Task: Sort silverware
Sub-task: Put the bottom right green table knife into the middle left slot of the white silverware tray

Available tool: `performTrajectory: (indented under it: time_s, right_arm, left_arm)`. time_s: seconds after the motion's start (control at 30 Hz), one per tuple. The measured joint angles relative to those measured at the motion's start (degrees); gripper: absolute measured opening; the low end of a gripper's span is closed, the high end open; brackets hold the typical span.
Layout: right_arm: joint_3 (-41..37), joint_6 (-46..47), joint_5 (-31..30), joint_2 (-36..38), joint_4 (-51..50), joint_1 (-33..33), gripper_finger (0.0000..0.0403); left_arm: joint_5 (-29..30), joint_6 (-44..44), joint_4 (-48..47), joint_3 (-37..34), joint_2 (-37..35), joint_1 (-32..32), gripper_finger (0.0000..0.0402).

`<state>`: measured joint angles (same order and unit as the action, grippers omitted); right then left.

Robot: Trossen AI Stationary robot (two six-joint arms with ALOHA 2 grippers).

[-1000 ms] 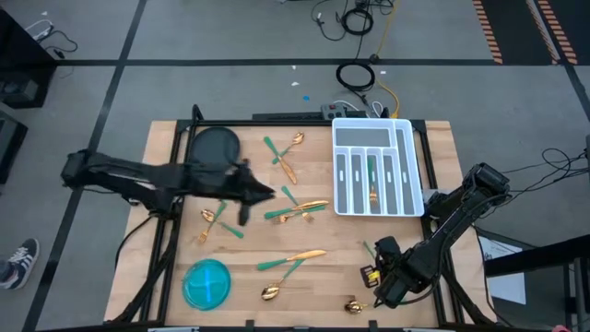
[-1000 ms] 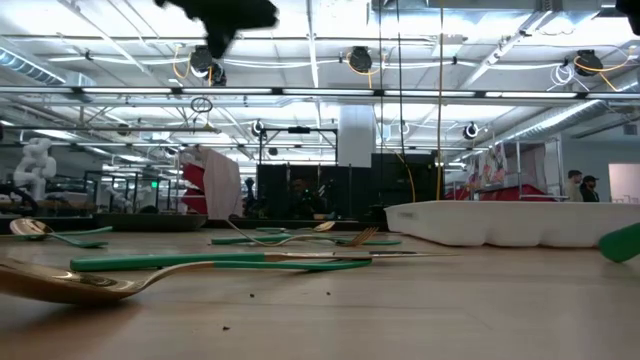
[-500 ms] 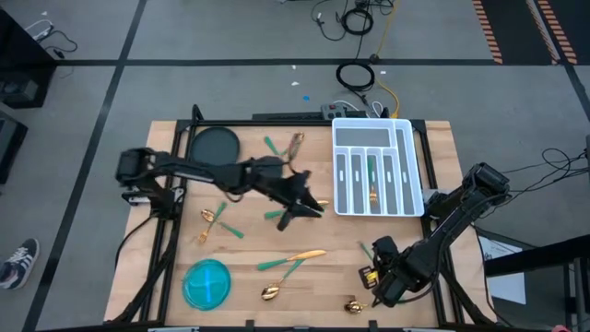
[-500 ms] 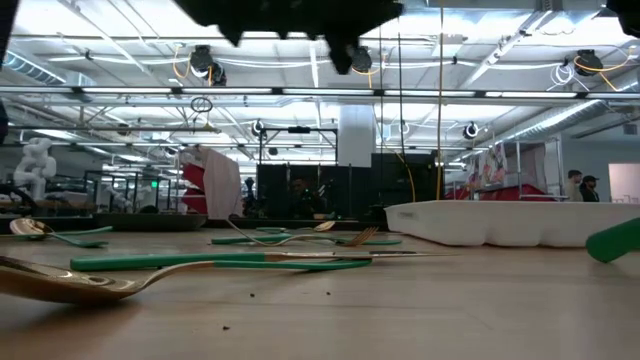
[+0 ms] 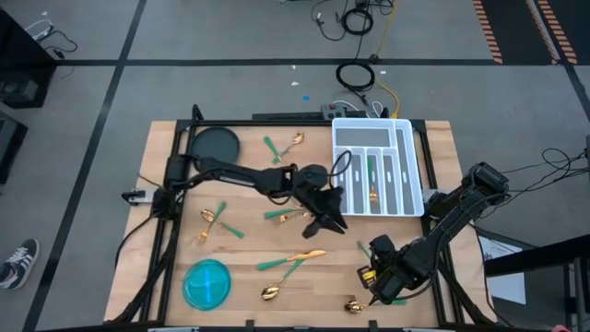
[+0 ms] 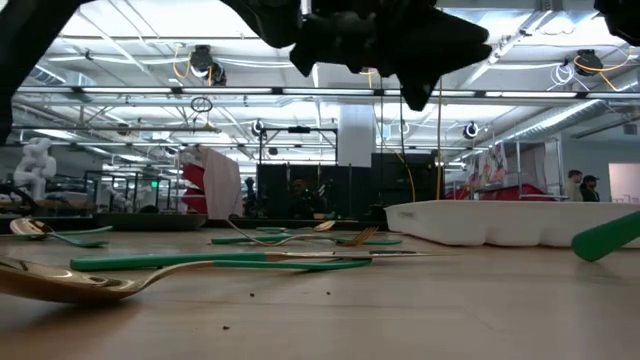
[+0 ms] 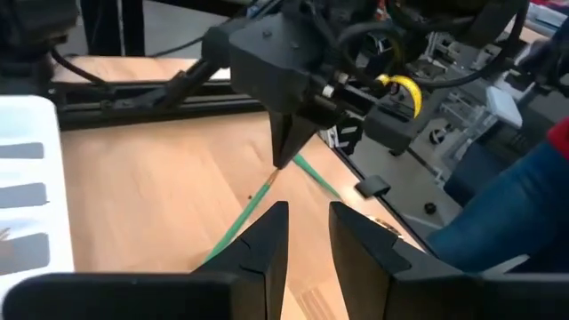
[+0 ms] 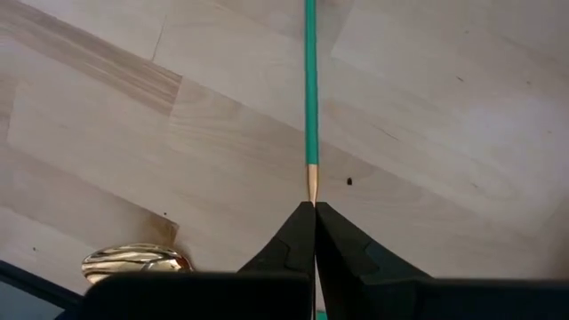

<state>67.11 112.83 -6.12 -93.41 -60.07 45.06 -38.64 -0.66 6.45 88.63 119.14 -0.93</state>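
From above, my left gripper (image 5: pixel 334 221) hung beside the white tray (image 5: pixel 406 129), fingers slightly apart and empty. One fork (image 5: pixel 372 184) lay sorted; roughly ten pieces (image 5: pixel 293 214) were still strewn over the worktop (image 5: pixel 249 244).

At worktop level, a spoon (image 6: pixel 80 282) lay nearest.

Through my right wrist, the right gripper (image 8: pixel 313 213) had closed on a teal-handled utensil (image 8: pixel 310 80).

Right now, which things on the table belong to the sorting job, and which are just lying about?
Job:
- teal-handled gold silverware scattered on the table
- fork in the white tray
- white compartmented tray

Lying about:
- blue bowl
- dark round plate
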Motion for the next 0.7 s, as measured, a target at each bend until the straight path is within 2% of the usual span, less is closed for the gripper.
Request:
performTrajectory:
  time_s: [0.2, 0.4, 0.7]
  right_arm:
    - [0.0, -1.62, -0.01, 0.0, 0.05, -0.09, 0.0]
    - [0.0, -3.85, -0.04, 0.0, 0.98, -0.21, 0.0]
    - [0.0, -11.86, 0.12, 0.0, 3.02, -4.48, 0.0]
  left_arm:
    - [-0.15, -3.47, -1.85, 2.11, 2.46, 0.15, 0.0092]
    - [1.74, -12.55, -8.57, 2.39, 2.64, 0.78, 0.0092]
    - [3.68, -13.52, -10.16, 2.41, 2.64, 2.31, 0.0092]
